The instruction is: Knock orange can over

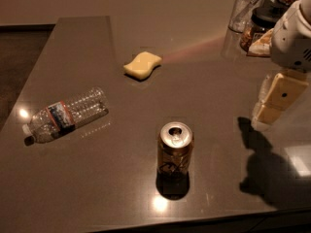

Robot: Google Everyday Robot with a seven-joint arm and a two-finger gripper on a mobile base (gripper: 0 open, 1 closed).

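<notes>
currently my end effector (269,111) hangs at the right side of the scene, above the tabletop (97,178), its cream-coloured tips pointing down and a little to the left. from this angle i cannot tell whether it is apart or together; it holds nothing that i can see. its dark shadow (267,166) falls on the tabletop just below and in front of it.

the orange can (175,152) stands upright near the front edge of the tabletop, about in the middle, well apart from my end effector and to its left. its silver top faces up with the opening showing, and a dark swirl logo sits on the side facing the camera.

a clear plastic bottle (65,114) lies on its side at the left, cap end toward the left edge, well apart from the can. a yellow sponge (142,65) lies farther back. at the back right corner stand a clear glass (246,8) and, just beside it, a dark-lidded jar (260,25).
</notes>
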